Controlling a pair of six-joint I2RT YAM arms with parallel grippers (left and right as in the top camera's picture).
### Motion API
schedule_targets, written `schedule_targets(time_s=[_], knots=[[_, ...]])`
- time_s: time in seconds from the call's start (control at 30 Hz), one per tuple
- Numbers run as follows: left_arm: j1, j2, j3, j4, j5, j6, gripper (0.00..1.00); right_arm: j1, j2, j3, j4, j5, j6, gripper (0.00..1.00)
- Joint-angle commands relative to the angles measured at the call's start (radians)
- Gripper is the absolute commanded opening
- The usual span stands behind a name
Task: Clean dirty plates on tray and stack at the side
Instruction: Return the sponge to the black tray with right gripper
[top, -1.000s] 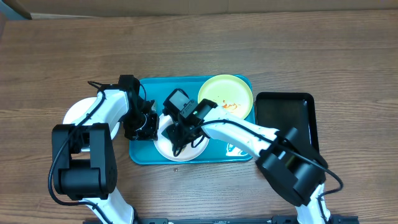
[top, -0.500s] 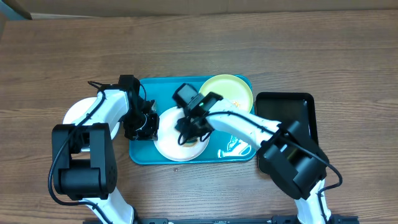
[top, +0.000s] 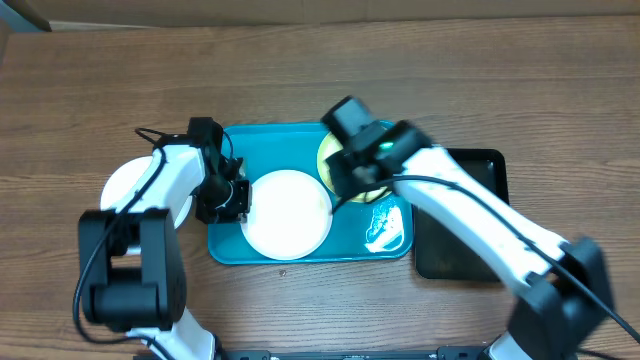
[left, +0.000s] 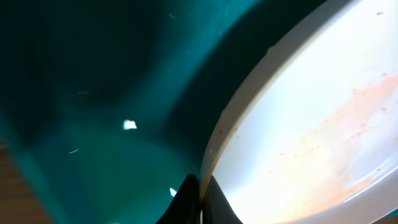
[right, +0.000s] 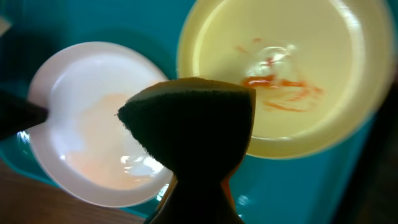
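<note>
The turquoise tray (top: 300, 145) lies in the middle of the wooden table (top: 520, 70). On its lower centre sits a white plate (top: 287, 213), which carries only a faint orange film in both wrist views. The left gripper (top: 235, 197) is at this plate's left edge. The left wrist view shows its two dark fingertips (left: 186, 198) pinched on the rim, so it is clamped on the plate. In the tray's upper right corner lies the yellow-green plate (right: 323, 56), with orange-red sauce streaks (near its middle). The right gripper (top: 355, 175) hangs over its left side, blurred, and is closed on a sponge (right: 189, 118) whose dark side faces the camera. A second white plate (top: 120, 185) rests on the table left of the tray, partly under the left arm. A black tray (top: 487, 170) lies just right of the turquoise one.
</note>
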Motion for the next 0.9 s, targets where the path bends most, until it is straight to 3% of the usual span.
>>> schedule_targets(time_s=[0.0, 0.47, 0.63, 0.87], knots=[[-0.005, -0.156, 0.024, 0.0, -0.178, -0.058, 0.04, -0.118, -0.013, 0.014, -0.086, 0.091, 0.035, 0.04], [-0.01, -0.45, 0.026, 0.063, -0.426, -0.069, 0.04, -0.459, -0.013, -0.151, -0.129, -0.115, -0.038, 0.04], [-0.06, -0.519, 0.026, 0.127, -0.608, -0.052, 0.04, -0.54, -0.013, -0.203, -0.11, -0.216, -0.095, 0.04], [-0.239, -0.528, 0.026, 0.222, -0.958, 0.063, 0.04, -0.629, -0.013, -0.255, -0.096, -0.237, -0.123, 0.04]])
